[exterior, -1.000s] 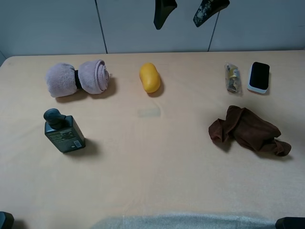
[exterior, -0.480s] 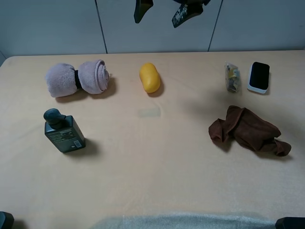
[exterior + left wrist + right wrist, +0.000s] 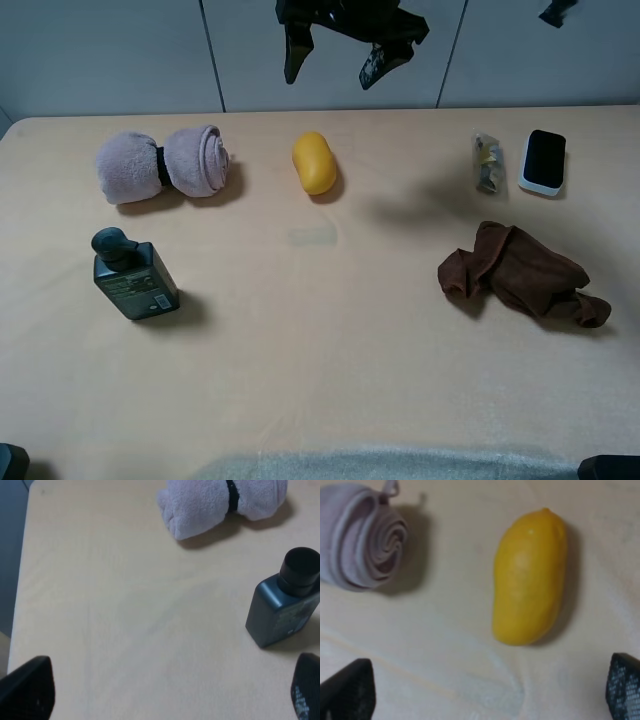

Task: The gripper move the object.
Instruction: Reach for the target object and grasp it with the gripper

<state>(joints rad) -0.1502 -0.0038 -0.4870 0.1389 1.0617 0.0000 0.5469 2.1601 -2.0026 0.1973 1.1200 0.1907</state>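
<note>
Yellow mango (image 3: pixel 314 163) (smooth, elongated), lying flat.

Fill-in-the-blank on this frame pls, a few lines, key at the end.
1. The rolled towel is cinched by a ____ band.
2. The mango has ____ skin.
3. In the exterior view, the brown cloth lies on the ____ side of the table.
4. The right gripper hangs above the table with its jaws ____.

Missing words: black; yellow; right; open.
</note>
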